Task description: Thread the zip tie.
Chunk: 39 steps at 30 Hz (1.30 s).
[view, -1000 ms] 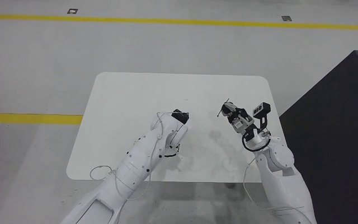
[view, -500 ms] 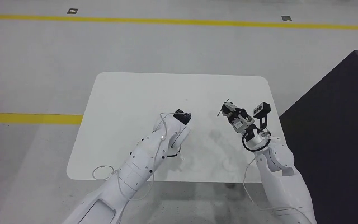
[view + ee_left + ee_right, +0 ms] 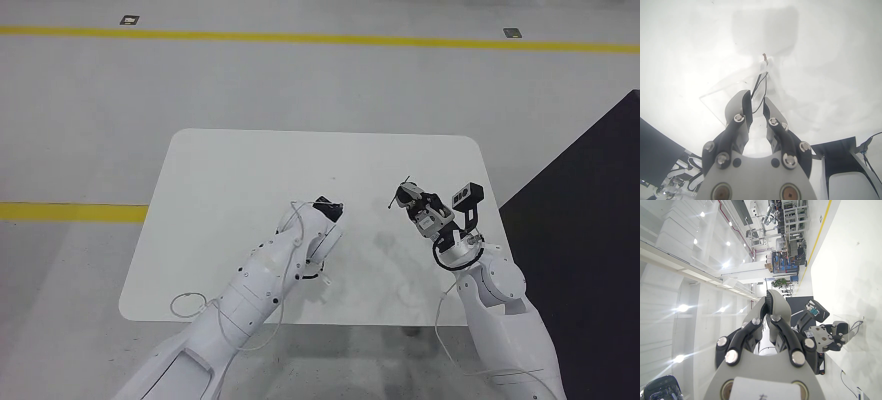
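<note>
My right gripper [image 3: 408, 196] is held above the table's right half, shut on a thin black zip tie [image 3: 398, 194] whose free end sticks out past the fingertips. In the right wrist view the zip tie [image 3: 766, 284] rises as a fine strand from the closed right gripper [image 3: 769, 293]. My left gripper [image 3: 757, 95] is open, low over the table centre, with a thin black loop [image 3: 761, 83] lying between its fingers. That loop sits at a clear plastic piece [image 3: 730, 94]. The right wrist view shows the left gripper [image 3: 848, 332] against that clear piece [image 3: 855, 317].
The white table [image 3: 230, 190] has rounded corners, and its left and far parts lie bare. A dark panel [image 3: 590, 220] stands just off its right edge. A thin loose cable [image 3: 185, 305] hangs by the left arm near the front edge.
My left gripper has edged slightly to the right and towards the near edge over the table centre. The right arm and its zip tie have stayed where they were.
</note>
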Available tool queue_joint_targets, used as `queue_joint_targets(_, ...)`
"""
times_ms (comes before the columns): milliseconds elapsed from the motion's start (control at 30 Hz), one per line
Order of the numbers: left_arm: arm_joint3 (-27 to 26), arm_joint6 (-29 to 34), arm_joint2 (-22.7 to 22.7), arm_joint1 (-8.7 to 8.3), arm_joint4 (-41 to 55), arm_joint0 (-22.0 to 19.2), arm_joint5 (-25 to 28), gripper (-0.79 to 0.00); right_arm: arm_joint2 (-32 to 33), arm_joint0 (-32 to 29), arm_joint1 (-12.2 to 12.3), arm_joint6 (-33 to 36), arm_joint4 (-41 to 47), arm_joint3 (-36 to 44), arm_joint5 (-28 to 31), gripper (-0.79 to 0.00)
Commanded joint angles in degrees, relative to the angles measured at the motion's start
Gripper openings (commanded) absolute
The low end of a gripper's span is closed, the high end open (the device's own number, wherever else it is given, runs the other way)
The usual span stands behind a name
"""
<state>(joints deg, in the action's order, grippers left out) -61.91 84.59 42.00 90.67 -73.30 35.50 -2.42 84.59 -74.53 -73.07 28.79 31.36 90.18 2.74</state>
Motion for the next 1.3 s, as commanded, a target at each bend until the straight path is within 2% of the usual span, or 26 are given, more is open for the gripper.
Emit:
queue_joint_targets(0,0.67,-0.24,-0.04,0.18,0.13,-0.12,0.04,-0.653,0.00,0.00,0.00,0.00,0.00,0.00,0.00,-0.785)
queue_joint_targets(633,4.77,-1.47,-0.18,1.91,0.77,-1.36,0.55,-0.680,0.00,0.00,0.00,0.00,0.00,0.00,0.00,-0.785)
queue_joint_targets(900,4.15,-1.72,-0.11,2.25,0.30,-0.98,1.28,-0.705,0.00,0.00,0.00,0.00,0.00,0.00,0.00,-0.785)
queue_joint_targets(1267,3.98,-1.80,0.61,2.45,-0.72,-0.64,2.11,-0.665,0.00,0.00,0.00,0.00,0.00,0.00,0.00,-0.785)
